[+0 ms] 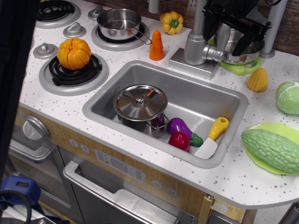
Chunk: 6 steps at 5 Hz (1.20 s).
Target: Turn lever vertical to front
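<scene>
the end effector point(232, 41) is black and sits at the far right part of the table point(154, 156), just beside the grey faucet column point(195, 39). its two fingers point(246, 43) are spread apart and point downward, straddling the lever point(221, 38). the lever is a small silver-grey paddle on a short stub from the right side of the faucet column; it stands upright. whether the fingers touch the lever cannot be determined.

the sink point(205, 100) is set in the middle of the table. it contains a lidded steel pot point(140, 105), a purple eggplant point(180, 127), a red piece point(179, 140) and a yellow-handled knife point(212, 136). an orange pumpkin point(74, 52) rests on the near left burner. an open pot point(119, 22) rests on the far burner. an orange carrot point(157, 45) stands between that burner and the faucet base.
</scene>
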Tool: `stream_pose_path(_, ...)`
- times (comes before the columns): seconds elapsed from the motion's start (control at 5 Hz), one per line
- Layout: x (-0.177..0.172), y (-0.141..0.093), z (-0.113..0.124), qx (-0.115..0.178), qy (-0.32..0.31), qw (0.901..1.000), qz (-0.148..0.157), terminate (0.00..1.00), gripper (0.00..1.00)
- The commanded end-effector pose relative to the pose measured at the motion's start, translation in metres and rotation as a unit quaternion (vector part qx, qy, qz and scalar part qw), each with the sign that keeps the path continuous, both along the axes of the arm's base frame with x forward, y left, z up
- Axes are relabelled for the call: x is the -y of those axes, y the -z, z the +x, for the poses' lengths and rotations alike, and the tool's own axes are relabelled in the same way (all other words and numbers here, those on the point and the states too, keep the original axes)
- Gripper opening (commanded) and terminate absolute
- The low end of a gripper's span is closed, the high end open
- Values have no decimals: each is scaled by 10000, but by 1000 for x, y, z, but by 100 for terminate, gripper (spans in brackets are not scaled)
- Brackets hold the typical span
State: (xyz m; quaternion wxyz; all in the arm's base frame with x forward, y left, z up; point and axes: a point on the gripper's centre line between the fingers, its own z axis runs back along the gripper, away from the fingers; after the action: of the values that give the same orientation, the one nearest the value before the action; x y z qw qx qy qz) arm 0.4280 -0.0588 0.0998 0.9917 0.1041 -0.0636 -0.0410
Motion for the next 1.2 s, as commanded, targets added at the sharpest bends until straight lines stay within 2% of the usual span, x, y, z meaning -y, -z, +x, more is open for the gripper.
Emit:
stream_pose_path(0.0, 0, 0, 0, 0, 0, 10000, 0, 0, 100)
stream_pose_path(0.2, -4, -5, 2, 232, -123, 9995, 183, 0, 100)
stream_pose_path(0.4, -7, -14, 8, 657, -258, 9967, 397, 0, 100)
stream_pose_path(0.8, -8, -27, 24, 1401, -451, 9882, 419, 0, 100)
stream_pose_path(1.0, -10, -30, 37, 1589, -444, 9853, 442, 0, 100)
